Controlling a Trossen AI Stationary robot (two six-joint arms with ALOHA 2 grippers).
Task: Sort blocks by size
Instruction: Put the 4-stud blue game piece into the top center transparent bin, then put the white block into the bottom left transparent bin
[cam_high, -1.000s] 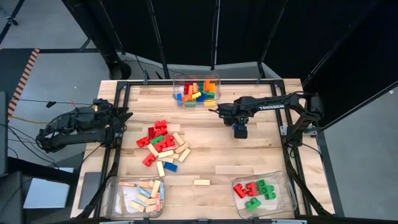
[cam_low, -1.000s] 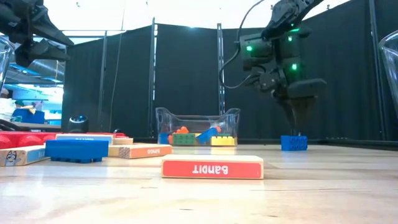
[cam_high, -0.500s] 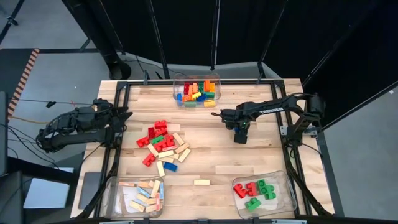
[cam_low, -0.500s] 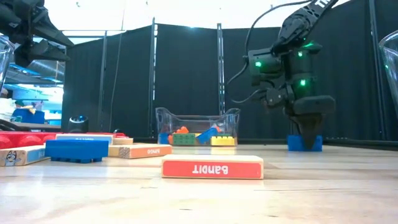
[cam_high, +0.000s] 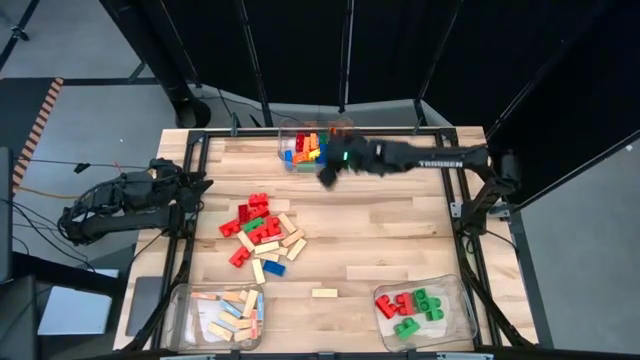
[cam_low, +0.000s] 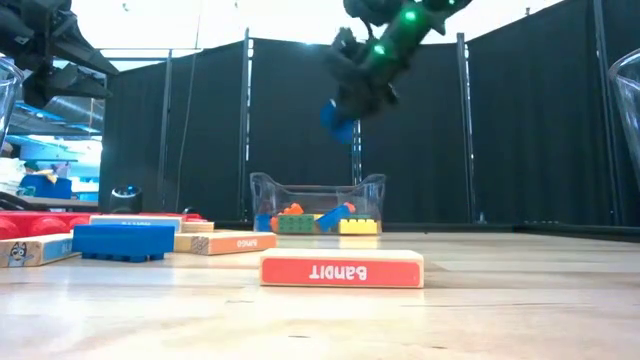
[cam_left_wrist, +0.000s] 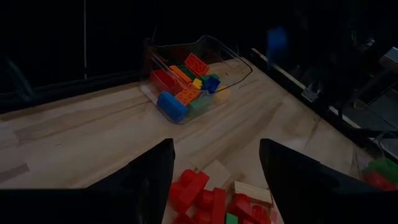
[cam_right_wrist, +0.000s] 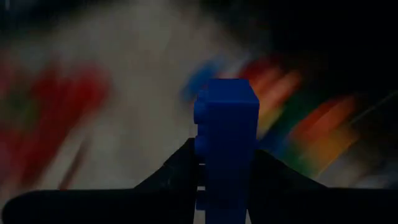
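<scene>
we find a small blue studded plastic brick (cam_right_wrist: 225, 134) clamped between the fingers of the right claw (cam_low: 345, 112), raised in the air just beside the clear plastic bin (cam_high: 288, 131) of mixed coloured bricks at the far edge of the wooden worktop (cam_high: 400, 240). a loose pile of red, green and tan blocks (cam_high: 263, 233) lies left of centre. the left claw (cam_left_wrist: 214, 180) waits at the left edge, fingers spread and empty.

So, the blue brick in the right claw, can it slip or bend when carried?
The blue brick looks like hard plastic, so it probably stays stiff. The right claw pinches only its upper part, so it might tilt or slip during fast swings.
</scene>
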